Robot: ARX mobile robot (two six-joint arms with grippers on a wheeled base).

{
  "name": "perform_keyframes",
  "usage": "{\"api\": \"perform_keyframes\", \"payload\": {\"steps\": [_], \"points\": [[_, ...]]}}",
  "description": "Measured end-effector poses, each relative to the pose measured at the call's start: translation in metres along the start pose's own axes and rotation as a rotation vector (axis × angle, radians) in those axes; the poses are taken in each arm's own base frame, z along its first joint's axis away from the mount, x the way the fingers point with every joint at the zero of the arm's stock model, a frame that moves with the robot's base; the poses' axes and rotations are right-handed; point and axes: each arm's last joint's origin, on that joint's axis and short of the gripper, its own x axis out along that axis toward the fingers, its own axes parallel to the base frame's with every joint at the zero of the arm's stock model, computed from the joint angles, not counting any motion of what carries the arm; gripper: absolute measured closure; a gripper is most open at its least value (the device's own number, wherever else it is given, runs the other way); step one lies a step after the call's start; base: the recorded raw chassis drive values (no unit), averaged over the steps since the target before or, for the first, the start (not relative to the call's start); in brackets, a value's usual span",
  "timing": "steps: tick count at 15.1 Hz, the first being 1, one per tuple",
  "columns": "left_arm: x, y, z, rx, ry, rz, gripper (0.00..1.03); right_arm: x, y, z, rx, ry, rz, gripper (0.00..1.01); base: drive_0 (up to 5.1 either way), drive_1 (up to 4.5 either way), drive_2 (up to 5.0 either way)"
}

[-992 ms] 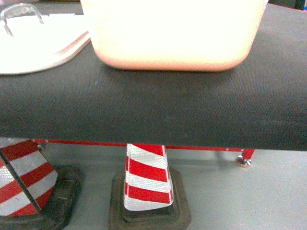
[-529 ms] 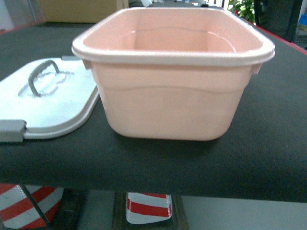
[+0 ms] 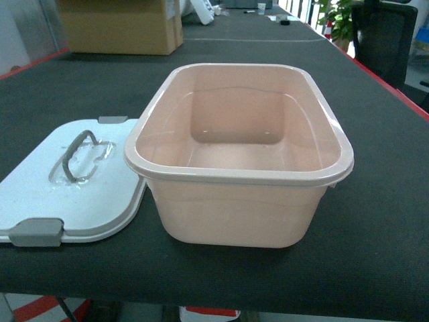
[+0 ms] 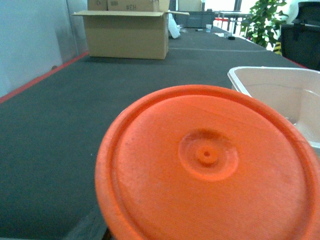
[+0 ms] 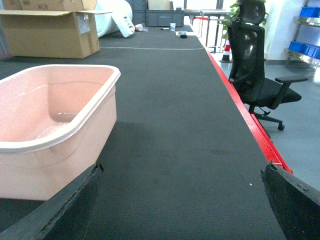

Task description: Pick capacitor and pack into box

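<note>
The pale pink box (image 3: 167, 171) stands open and empty in the middle of the black table; its rim also shows in the left wrist view (image 4: 260, 75) and in the right wrist view (image 5: 75, 115). Its white lid (image 3: 107, 201) with a grey handle lies flat to the box's left. An orange round capacitor (image 4: 207, 165) fills the left wrist view just left of the box, above the table, hiding the left fingers that carry it. My right gripper (image 5: 182, 200) is open just right of the box, with only bare mat between its fingers. Neither gripper appears in the head view.
A brown cardboard carton (image 3: 117, 27) stands at the far left of the table. The table's red edge (image 5: 240, 110) runs along the right, with a black office chair (image 5: 255, 75) beyond it. A potted plant (image 4: 262, 22) is at the far end.
The head view has swung up from the table's front edge and the striped cones below to look down into the open box. The box and lid have not moved.
</note>
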Motion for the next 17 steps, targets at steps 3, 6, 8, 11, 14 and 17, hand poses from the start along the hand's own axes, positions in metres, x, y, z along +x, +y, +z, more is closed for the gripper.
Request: {"api": "perform_keyframes", "payload": {"steps": [3,6,8,11,14,17], "points": [[0.0000,0.0000,0.0001,0.000,-0.002,0.001,0.59,0.0000,0.0000,-0.0003,0.000,0.003,0.000,0.03,0.0,0.00,0.0],[0.0000,0.0000,0.0002,0.000,-0.002,0.001,0.59,0.0000,0.0000,-0.0003,0.000,0.003,0.000,0.03,0.0,0.00,0.0],[0.0000,0.0000,0.0002,0.000,-0.002,0.001,0.59,0.0000,0.0000,-0.0003,0.000,0.003,0.000,0.03,0.0,0.00,0.0],[0.0000,0.0000,0.0002,0.000,-0.002,0.001,0.59,0.0000,0.0000,-0.0003,0.000,0.003,0.000,0.03,0.0,0.00,0.0],[0.0000,0.0000,0.0002,0.000,-0.002,0.001,0.59,0.0000,0.0000,-0.0003,0.000,0.003,0.000,0.03,0.0,0.00,0.0],[0.0000,0.0000,0.0002,0.000,-0.002,0.001,0.59,0.0000,0.0000,-0.0003,0.000,0.003,0.000,0.03,0.0,0.00,0.0]]}}
